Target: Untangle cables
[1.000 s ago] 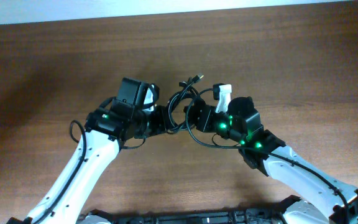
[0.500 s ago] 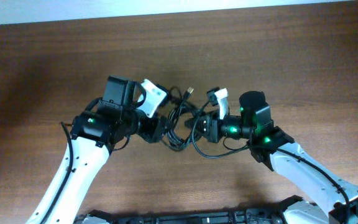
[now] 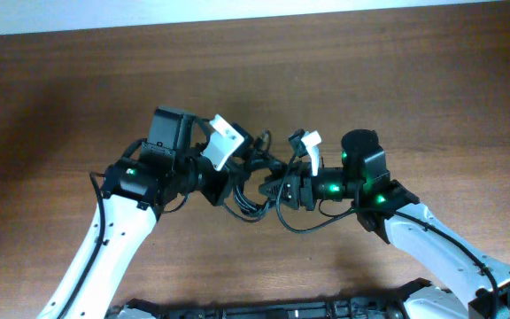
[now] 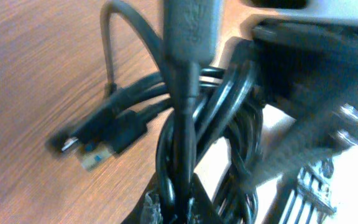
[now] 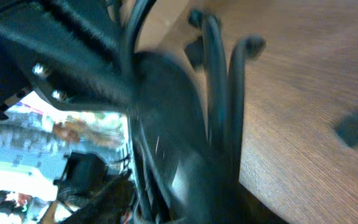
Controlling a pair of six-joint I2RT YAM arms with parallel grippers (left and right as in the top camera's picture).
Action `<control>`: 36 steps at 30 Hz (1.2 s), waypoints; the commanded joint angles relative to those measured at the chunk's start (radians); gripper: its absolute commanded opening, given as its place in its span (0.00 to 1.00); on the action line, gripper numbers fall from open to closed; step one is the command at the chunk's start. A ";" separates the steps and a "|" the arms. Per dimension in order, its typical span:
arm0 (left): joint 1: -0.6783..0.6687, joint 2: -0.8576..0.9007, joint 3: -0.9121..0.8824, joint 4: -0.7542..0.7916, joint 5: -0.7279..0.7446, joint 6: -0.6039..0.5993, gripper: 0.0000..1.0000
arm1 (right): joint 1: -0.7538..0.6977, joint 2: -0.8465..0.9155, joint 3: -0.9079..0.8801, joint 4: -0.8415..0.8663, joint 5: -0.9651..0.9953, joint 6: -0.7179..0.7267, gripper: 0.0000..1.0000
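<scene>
Brown wood-grain bench (image 3: 60, 89) beneath both tools. Left tool (image 4: 171, 208) clenched on the cables (image 3: 253, 190), one strand pinched between its tips. Right tool (image 3: 292, 173) facing the left one, just beside it; half open; whether still opening, cannot tell, wrist view too blurred. Black cables bunched in loose loops between the two tools. Two small plug ends (image 4: 92, 155) left of the left tool's tips, one gold-tipped.
</scene>
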 commanded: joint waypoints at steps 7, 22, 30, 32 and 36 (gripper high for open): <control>0.007 -0.009 0.016 0.013 -0.544 -1.143 0.00 | 0.059 -0.010 0.013 -0.042 0.316 0.099 0.89; 0.006 -0.009 0.016 -0.013 -0.294 -1.346 0.00 | 0.293 0.107 0.014 0.163 0.699 0.343 0.36; -0.032 -0.010 0.017 0.051 -0.108 -1.376 0.00 | 0.292 0.244 0.014 0.247 0.737 0.462 0.04; -0.024 -0.010 0.017 0.067 -0.110 -1.372 0.00 | 0.267 0.250 0.014 0.148 0.797 0.462 0.04; 0.093 -0.010 0.017 0.082 -0.154 -1.119 0.00 | 0.121 0.202 0.014 -0.046 0.706 0.331 0.04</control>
